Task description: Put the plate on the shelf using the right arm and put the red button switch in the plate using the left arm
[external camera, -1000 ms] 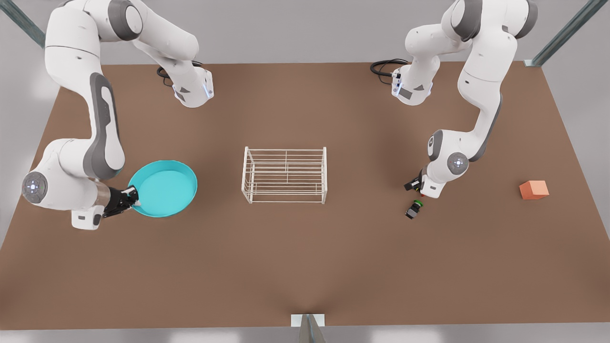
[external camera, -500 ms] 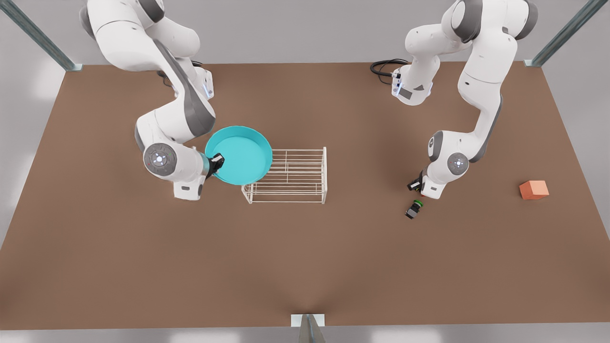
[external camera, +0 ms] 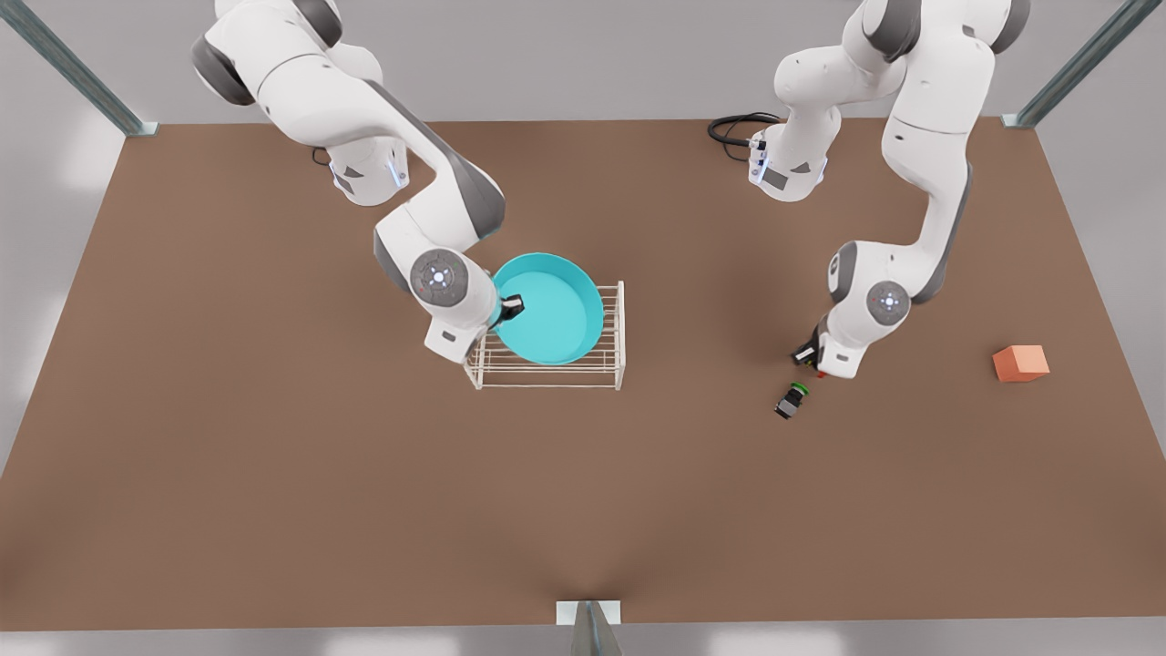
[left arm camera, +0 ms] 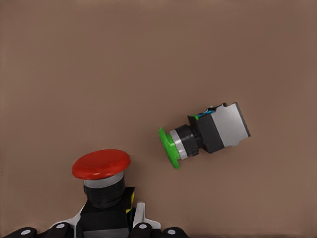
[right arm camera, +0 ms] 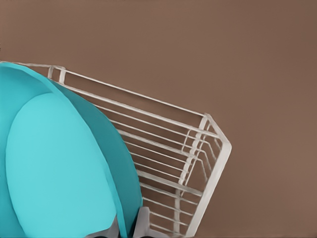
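Front view: the right tool grips the rim of the turquoise plate on the side toward the front view's left, and the plate sits over the top of the white wire shelf, covering most of it. Whether the plate rests on the bars or hangs just above them cannot be told. On the front view's right, the left tool is low over the brown desk, clenched on the red button switch, whose red cap points away from the fingers. A green button switch lies on its side on the desk just beside it. An orange block sits well apart, farther to the front view's right.
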`<state>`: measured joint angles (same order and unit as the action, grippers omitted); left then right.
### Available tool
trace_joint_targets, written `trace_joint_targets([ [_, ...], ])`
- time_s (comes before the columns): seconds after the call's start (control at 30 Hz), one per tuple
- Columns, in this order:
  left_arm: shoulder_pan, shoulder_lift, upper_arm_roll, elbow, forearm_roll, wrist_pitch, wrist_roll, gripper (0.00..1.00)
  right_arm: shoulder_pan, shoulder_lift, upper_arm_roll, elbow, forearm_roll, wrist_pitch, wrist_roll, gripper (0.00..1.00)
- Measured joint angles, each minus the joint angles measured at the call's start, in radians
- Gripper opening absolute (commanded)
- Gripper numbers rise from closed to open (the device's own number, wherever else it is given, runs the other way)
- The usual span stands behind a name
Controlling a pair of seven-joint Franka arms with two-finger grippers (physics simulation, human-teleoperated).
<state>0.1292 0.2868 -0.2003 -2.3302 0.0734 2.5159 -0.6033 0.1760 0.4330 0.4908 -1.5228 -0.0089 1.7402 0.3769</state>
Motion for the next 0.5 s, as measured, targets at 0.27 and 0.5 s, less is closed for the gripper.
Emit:
trace_joint_targets([
  [0.27, -0.007, -0.083, -0.133, 0.193, -0.007, -0.249, -0.065, 0.43, 0.004, -0.011, 0.015, -0.008, 0.002, -0.035, 0.192, 1.00],
  [0.5, -0.048, -0.066, -0.279, 0.442, -0.044, -0.497, -0.173, 0.43, -0.075, -0.139, 0.002, 0.058, -0.003, -0.124, 0.279, 1.00],
])
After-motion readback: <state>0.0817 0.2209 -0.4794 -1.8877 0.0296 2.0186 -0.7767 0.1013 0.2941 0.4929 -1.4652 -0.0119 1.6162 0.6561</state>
